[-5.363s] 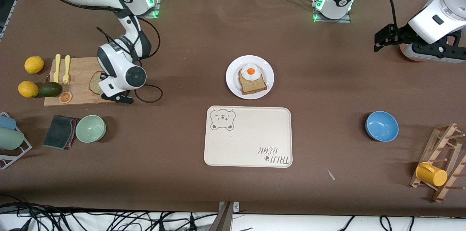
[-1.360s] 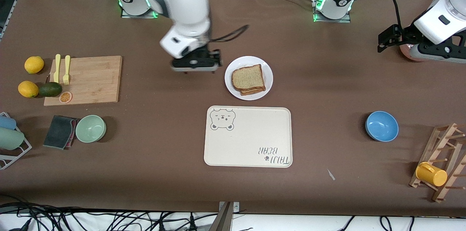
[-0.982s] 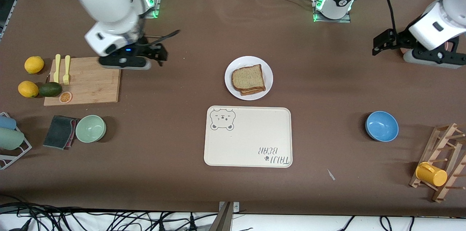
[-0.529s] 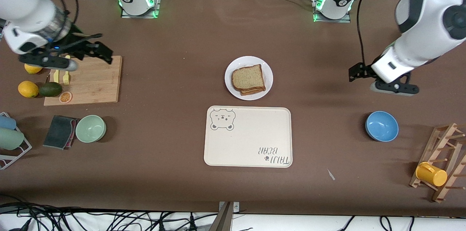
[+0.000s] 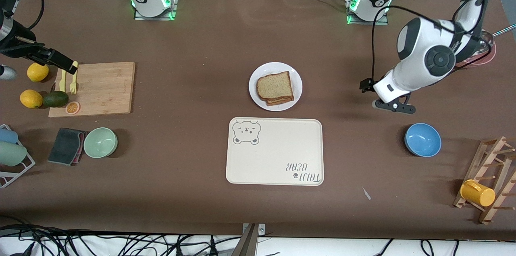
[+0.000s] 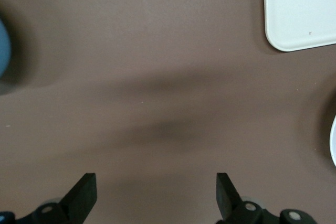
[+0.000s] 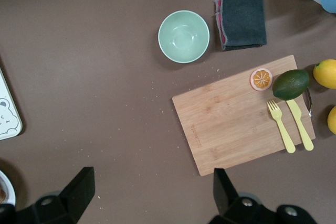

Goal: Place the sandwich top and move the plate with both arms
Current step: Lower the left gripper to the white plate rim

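Note:
The sandwich top (image 5: 274, 85), a light speckled slice, lies on a darker toast slice on the white plate (image 5: 253, 86) at mid-table. My left gripper (image 5: 366, 85) hangs open and empty over bare table toward the left arm's end, between the plate and the blue bowl (image 5: 422, 139). In the left wrist view the left gripper (image 6: 155, 182) frames only brown table, with the plate's rim (image 6: 334, 142) at the picture's edge. Open and empty, my right gripper (image 5: 60, 61) is up over the corner of the cutting board (image 5: 96, 86); the right gripper (image 7: 152, 179) shows bare table between its fingers.
A cream bear-print tray (image 5: 274, 151) lies nearer the camera than the plate. A green bowl (image 5: 100, 142), grey cloth (image 5: 66, 146), lemons, avocado and yellow cutlery sit at the right arm's end. A wooden rack with a yellow cup (image 5: 477, 192) stands at the left arm's end.
The slice left the cutting board and now tops the sandwich. The right arm pulled away from the plate to its own end; the left arm swung in toward the plate.

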You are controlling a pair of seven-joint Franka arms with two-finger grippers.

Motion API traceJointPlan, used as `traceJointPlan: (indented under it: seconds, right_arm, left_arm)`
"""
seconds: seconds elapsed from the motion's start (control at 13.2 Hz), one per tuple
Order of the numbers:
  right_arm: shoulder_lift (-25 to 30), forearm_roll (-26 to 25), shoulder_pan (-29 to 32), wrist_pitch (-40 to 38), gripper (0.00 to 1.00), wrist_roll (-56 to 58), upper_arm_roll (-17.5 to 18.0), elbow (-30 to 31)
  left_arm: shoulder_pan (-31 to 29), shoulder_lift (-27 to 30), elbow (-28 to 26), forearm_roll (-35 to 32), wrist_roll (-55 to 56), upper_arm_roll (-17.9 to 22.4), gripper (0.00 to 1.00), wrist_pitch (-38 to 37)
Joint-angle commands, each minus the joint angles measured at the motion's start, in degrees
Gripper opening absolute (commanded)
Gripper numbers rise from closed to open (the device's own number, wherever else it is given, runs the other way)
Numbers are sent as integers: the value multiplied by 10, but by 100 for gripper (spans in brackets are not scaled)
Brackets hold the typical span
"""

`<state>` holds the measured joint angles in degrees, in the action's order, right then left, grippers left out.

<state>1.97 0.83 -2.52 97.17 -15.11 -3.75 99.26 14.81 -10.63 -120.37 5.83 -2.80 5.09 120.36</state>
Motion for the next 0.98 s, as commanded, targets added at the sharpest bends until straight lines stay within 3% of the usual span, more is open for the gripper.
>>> traceJointPlan:
  seconds: [0.0,0.15,0.38,0.6,0.68,0.91]
  right_arm:
    - [-7,-6,-5,7,100,0,1,1]
    - [-7,-9,-6,6,100,4,8,1]
    - [-8,-46,-18,-12,100,51,12,1]
    - [-8,-44,-17,-15,100,82,15,-1]
    - [-7,-45,-16,-14,100,90,15,-1]
    - [-7,-43,-16,-14,100,98,15,-1]
  left_arm:
    - [19,-33,7,73,-19,-6,100,43]
    - [41,-67,8,118,-18,-10,100,79]
    - [89,-116,8,250,-19,-11,100,138]
    - [94,-138,8,355,-29,-31,94,150]
    - [94,-140,8,384,-62,-34,90,150]
    - [93,-141,-5,479,-166,-34,90,148]
